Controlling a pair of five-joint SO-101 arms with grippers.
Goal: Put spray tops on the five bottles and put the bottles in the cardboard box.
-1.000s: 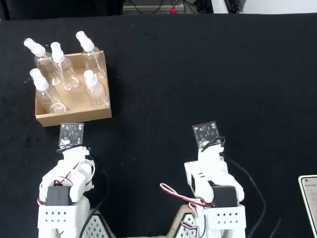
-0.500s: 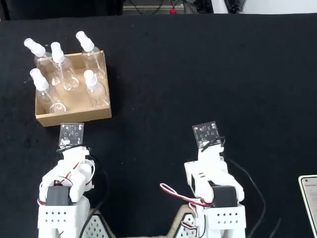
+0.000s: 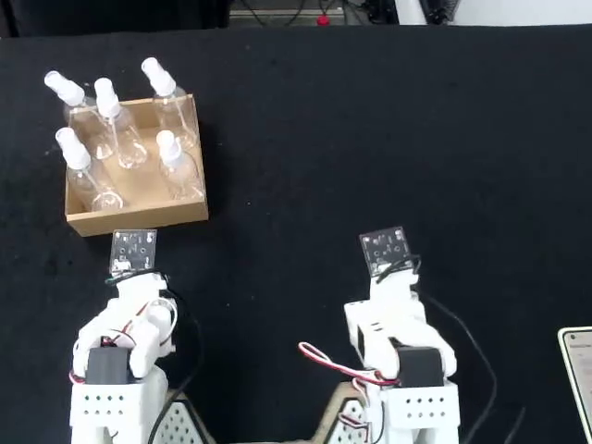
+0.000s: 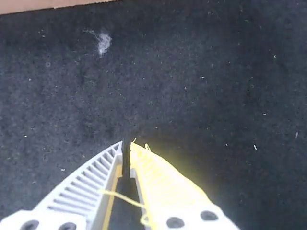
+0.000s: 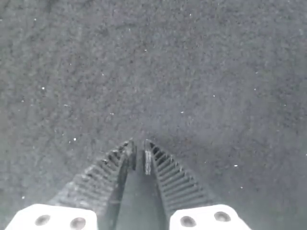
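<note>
At the far left of the tabletop (image 3: 370, 139), the box (image 3: 139, 218) holds all five bottles (image 3: 181, 168). Each stands upright or leans a little, and each wears a white spray top (image 3: 166, 144). By that showing nothing is left to cap or load, so the step in hand is only to end cleanly.

Near the box's front wall sits the left arm (image 3: 125, 338), folded back over its base. Its jaws are closed tip to tip and empty, pointing at bare cloth with a fleck of lint (image 4: 102, 40) ahead. With this arm so near the box, any move it makes should go up and back, away from that wall. That way the box isn't nudged and the tall bottles don't tip.

Well to the right is the right arm (image 3: 398, 338), folded likewise, its jaws pressed together on nothing over bare tabletop. It has no reason to cross toward the box; parked and closed is best.

A phone (image 3: 578, 365) lies at the right edge, apart from both arms.
</note>
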